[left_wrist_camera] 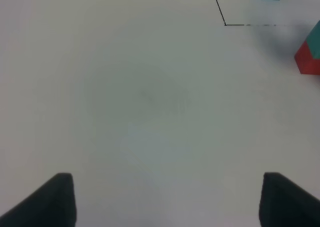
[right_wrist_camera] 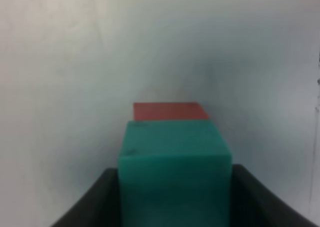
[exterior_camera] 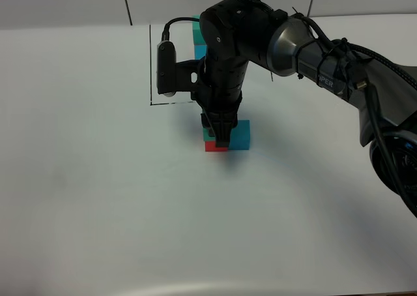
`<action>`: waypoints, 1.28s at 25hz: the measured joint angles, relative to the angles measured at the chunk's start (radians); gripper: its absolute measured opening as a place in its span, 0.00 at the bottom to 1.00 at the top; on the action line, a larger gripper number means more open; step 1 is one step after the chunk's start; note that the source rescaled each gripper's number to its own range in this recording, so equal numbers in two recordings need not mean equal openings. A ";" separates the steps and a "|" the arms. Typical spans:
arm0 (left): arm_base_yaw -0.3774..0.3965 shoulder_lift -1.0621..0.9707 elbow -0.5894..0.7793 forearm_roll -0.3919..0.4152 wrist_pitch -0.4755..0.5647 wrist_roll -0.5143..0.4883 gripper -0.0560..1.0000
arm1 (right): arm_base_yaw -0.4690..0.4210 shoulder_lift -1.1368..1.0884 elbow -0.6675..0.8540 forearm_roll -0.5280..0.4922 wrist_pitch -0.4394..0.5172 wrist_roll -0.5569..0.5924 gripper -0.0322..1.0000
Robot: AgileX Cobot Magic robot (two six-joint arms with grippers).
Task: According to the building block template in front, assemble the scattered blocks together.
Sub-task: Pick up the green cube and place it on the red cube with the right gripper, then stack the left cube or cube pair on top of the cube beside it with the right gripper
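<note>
My right gripper (exterior_camera: 220, 138) reaches to the table's middle and is shut on the teal-green cube (right_wrist_camera: 175, 162). It holds the cube right over the red cube (exterior_camera: 215, 147), whose top shows just beyond it in the right wrist view (right_wrist_camera: 170, 111). I cannot tell whether they touch. The blue cube (exterior_camera: 242, 134) stands against the red one on its right. The template (exterior_camera: 199, 40), teal-green over blue inside thin black lines (exterior_camera: 152, 68), is behind the arm, mostly hidden. My left gripper (left_wrist_camera: 172, 202) is open and empty over bare table. The left wrist view shows the red cube (left_wrist_camera: 306, 62) at its edge.
The white table (exterior_camera: 98, 192) fills the views. The right arm's dark body (exterior_camera: 313, 55) stretches from the right side across to the middle, with its wrist camera (exterior_camera: 165, 68) over the drawn outline. A corner of the black lines (left_wrist_camera: 225, 24) shows in the left wrist view.
</note>
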 joint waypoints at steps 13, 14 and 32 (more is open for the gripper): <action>0.000 0.000 0.000 0.000 0.000 0.000 0.71 | 0.000 0.002 0.000 0.000 -0.001 -0.002 0.55; 0.000 0.000 0.000 0.000 0.000 0.000 0.71 | 0.000 -0.003 0.000 -0.008 0.004 0.000 0.58; 0.000 0.000 0.000 0.000 0.000 0.000 0.71 | -0.149 -0.289 0.274 -0.064 0.087 0.262 0.63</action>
